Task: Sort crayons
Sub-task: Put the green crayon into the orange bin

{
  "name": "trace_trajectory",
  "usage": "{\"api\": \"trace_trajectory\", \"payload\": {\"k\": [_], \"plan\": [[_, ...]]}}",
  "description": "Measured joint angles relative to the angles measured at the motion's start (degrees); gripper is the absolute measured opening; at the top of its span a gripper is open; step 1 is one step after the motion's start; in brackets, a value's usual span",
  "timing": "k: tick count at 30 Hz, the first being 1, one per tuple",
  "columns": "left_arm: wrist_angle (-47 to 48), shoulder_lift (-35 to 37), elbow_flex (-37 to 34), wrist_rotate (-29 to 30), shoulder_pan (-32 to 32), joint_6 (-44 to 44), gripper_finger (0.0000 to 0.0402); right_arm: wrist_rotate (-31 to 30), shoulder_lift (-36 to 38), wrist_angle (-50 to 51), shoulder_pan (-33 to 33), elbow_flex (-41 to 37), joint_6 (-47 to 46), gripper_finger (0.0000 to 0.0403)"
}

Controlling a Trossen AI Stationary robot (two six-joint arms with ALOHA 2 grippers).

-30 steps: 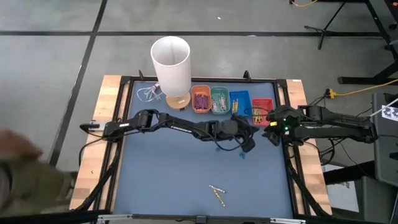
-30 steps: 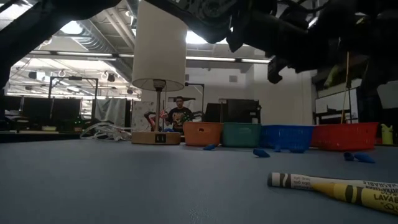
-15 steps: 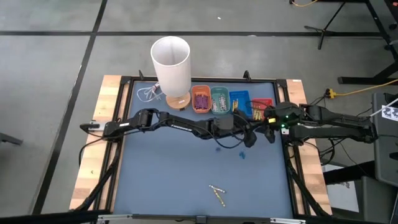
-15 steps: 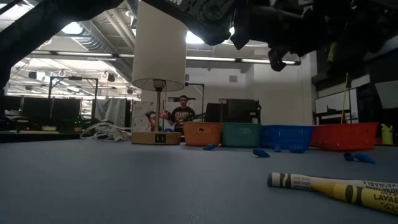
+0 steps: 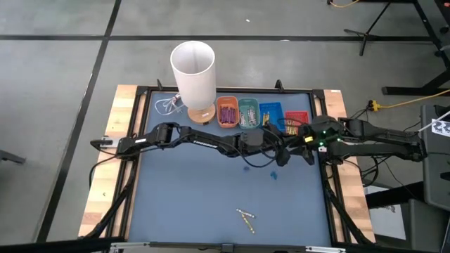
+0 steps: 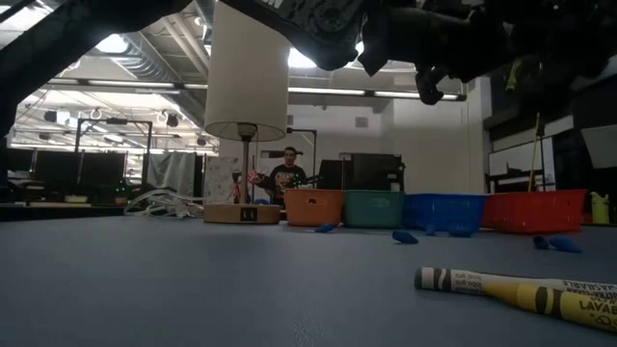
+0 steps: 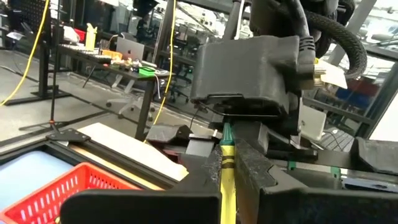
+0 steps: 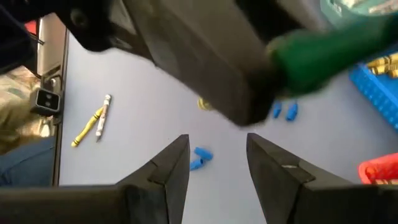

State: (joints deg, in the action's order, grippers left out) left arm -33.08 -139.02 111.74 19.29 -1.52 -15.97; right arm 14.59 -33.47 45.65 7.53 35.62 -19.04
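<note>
Since a second ago, the left gripper [image 5: 281,149] has risen a little beside the right gripper [image 5: 304,147], and the two still meet head-on just in front of the red tray [image 5: 297,121], above the table [image 5: 190,190].

Seen from the left wrist, the left gripper's fingers [image 7: 258,165] are clamped on a green-tipped crayon [image 7: 225,171], yellow and black on its wrapper, which stands up between them with its point aimed at the dark body of the opposing arm close ahead. From the right wrist, that same green tip [image 8: 323,53] pokes out of the left gripper's blurred bulk, just beyond the right gripper's fingers [image 8: 168,168], which stand wide apart with nothing between them.

Two loose crayons [image 5: 245,217], one pale and one yellow, lie touching in a shallow V on the mat's near side, well apart from both grippers; the low camera shows them close up [image 6: 521,289]. Along the far edge sit four small trays side by side: orange tray [image 5: 226,112], green tray [image 5: 247,112], blue tray [image 5: 271,112] and the red one, each with crayons inside. Small blue bits [image 5: 273,173] lie on the mat near the grippers. A white lampshade [image 5: 193,70] stands at the far left, and a person [image 6: 286,173] is visible in the room behind.
</note>
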Motion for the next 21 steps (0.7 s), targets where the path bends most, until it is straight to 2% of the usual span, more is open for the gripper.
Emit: {"api": "trace_trajectory", "payload": {"k": [10,16,21], "plan": [[-0.5,0.0,0.0,0.0,0.0,-0.4,0.0005,-2.1,0.0,-8.7,0.0,0.0,-0.1,0.0159],[-0.5,0.0,0.0,0.0,0.0,-0.4,0.0005,-4.6,0.0,-9.5,0.0,0.0,-0.1,0.0158],[-0.5,0.0,0.0,0.0,0.0,-0.4,0.0005,-4.9,0.0,-9.4,0.0,0.0,0.0,0.0131]]}}
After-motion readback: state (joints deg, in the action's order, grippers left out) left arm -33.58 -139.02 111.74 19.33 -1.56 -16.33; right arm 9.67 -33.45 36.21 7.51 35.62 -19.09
